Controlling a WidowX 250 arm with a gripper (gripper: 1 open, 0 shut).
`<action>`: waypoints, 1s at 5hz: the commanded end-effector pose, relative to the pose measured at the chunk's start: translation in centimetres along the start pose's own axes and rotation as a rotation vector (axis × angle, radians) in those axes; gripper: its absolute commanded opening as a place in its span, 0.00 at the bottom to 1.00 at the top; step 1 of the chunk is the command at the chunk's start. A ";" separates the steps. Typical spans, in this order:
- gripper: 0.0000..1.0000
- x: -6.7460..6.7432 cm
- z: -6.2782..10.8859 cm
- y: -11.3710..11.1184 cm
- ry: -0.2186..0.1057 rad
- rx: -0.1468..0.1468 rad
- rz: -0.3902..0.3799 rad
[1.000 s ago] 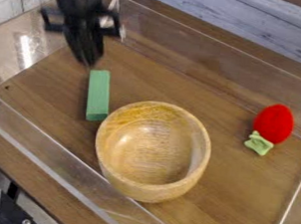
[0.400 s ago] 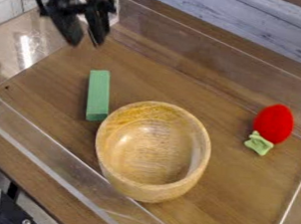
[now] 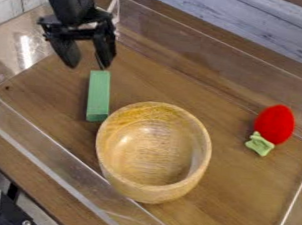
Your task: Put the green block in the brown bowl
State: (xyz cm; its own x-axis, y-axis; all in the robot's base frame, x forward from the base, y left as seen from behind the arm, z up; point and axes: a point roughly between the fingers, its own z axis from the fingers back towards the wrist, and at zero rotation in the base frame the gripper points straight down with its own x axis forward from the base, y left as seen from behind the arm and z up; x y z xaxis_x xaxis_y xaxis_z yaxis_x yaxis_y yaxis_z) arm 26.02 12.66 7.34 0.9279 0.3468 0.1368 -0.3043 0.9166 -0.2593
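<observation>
On the wooden tray [image 3: 228,182], in the single camera view, the gripper [image 3: 78,49] is hanging with its dark fingers [image 3: 105,51] spread wide and pointing steeply down, poised just above the far end of the block [image 3: 99,95] and pinching nothing. That block is lying flat on the tray surface, its long axis running roughly toward the camera, its near end sitting just beside the bowl [image 3: 153,151] rim without clearly touching it. My judgement is that the grasp is not yet made and several faults are possible. Fingers are standing over the far tip rather than the middle, so a closing there is risking the bar pivoting or drooping when lifted. Should the jaws be descending out of line with the narrow sides, one finger could be landing on the top face and pushing the bar against the bowl. A drooping bar could also be striking the thick rim during transfer and dropping outside. As to materials, the block is showing as a plain matte green rectangular bar with square edges, likely rigid and light. The bowl is presenting as round, light-brown wood with visible grain, a thick rim and an empty hollow. A red rounded object [image 3: 276,124] with a small light-green leafy piece is sitting well apart at the right. Clear walls [image 3: 214,45], glossy and reflective, are bordering the tray.
</observation>
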 end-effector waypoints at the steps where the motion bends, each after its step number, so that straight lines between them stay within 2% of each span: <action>1: 1.00 0.3 -0.3 -0.2 -0.033 0.019 0.022; 2: 0.00 0.1 -1.2 0.0 -0.036 0.033 0.064; 3: 0.00 -0.2 -1.1 0.0 -0.043 0.039 0.092; 4: 0.00 0.1 0.4 -0.4 -0.065 0.040 0.107; 5: 0.00 0.5 1.3 -1.2 -0.077 0.022 0.066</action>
State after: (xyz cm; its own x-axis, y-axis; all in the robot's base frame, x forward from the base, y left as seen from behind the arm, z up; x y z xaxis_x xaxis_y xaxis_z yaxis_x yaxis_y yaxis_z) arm 25.77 11.67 7.01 0.8916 0.4368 0.1193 -0.3964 0.8803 -0.2606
